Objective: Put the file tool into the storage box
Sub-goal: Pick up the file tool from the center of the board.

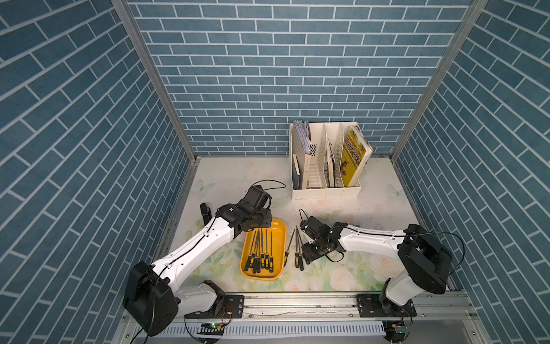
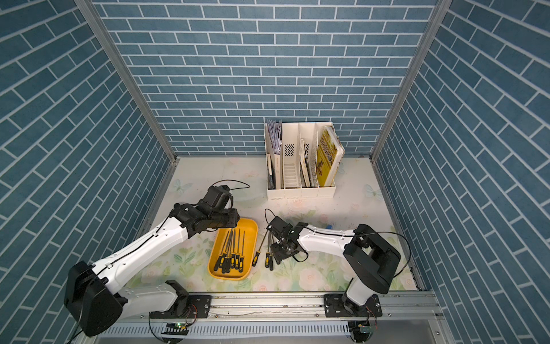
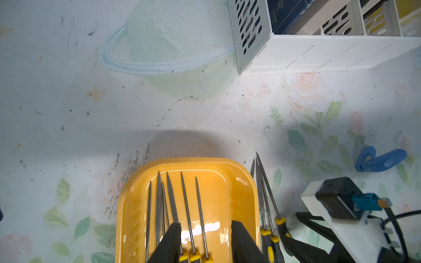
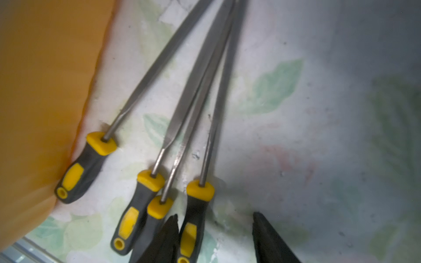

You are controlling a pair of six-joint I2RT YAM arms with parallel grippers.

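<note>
The file tools lie fanned on the table in both top views, just outside the rim of the storage box on the side toward the right arm, tips pointing away from the robot; the boxed files lie side by side inside it, handles at its near end; the right gripper hangs low over the handle end of the fan, and the left gripper sits over the far end of the box, though from up here I cannot tell how far either is parted; a white desk organiser with books stands well apart at the back; in the left wrist view the left gripper is released and empty, its dark fingers set apart over the yellow floor of the box, two file shafts showing in the gap and neither pinched; in the right wrist view four file tools lie on the table, one handle up against the box wall; the right gripper is spread wide around the handle of the outermost file tool, one finger just beside that handle and the other well clear, so nothing is clamped; whether the nearer finger touches the handle cannot be told.
</note>
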